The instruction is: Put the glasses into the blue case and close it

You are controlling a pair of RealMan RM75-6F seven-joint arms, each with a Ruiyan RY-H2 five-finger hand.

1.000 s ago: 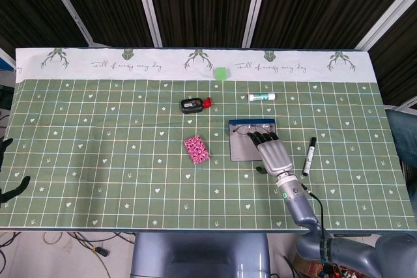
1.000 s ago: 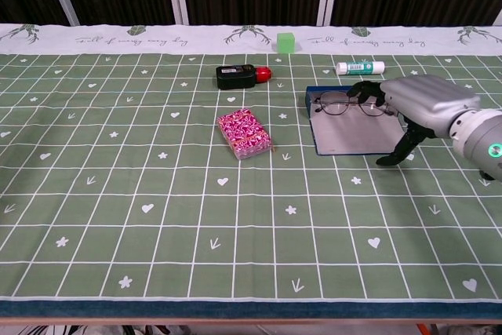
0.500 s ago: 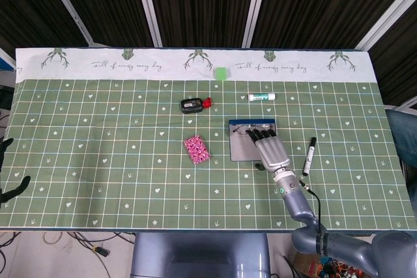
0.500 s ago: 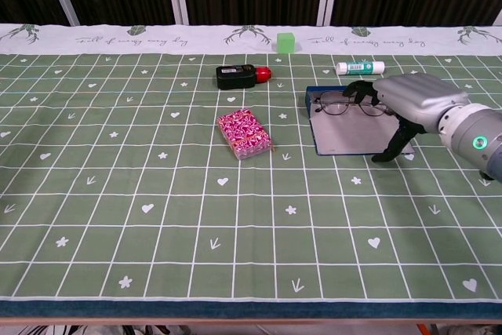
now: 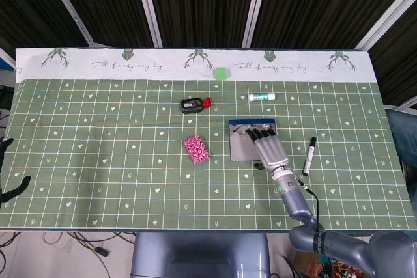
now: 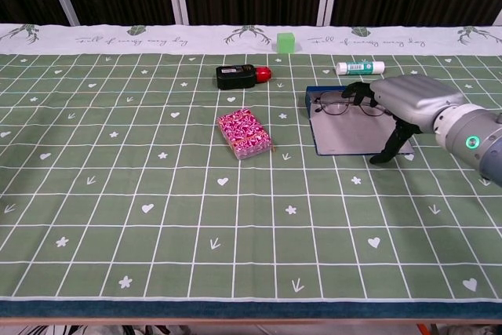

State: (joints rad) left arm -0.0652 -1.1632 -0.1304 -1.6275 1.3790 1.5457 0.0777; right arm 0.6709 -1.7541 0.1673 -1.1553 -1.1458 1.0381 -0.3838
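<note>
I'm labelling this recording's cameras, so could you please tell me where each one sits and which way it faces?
Head view: high above the near table edge, looking steeply down on the whole green cloth; shows the right robot hand, its forearm, and dark left fingertips at the left edge.
Chest view: lower, at the near edge, looking across toward the black curtain; shows only the right robot hand.
Both share the blue case, the glasses and the pink pack.

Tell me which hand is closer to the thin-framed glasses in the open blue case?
The right hand: its fingertips reach the glasses in the blue case. The left hand hangs off the table's far left edge.
</note>
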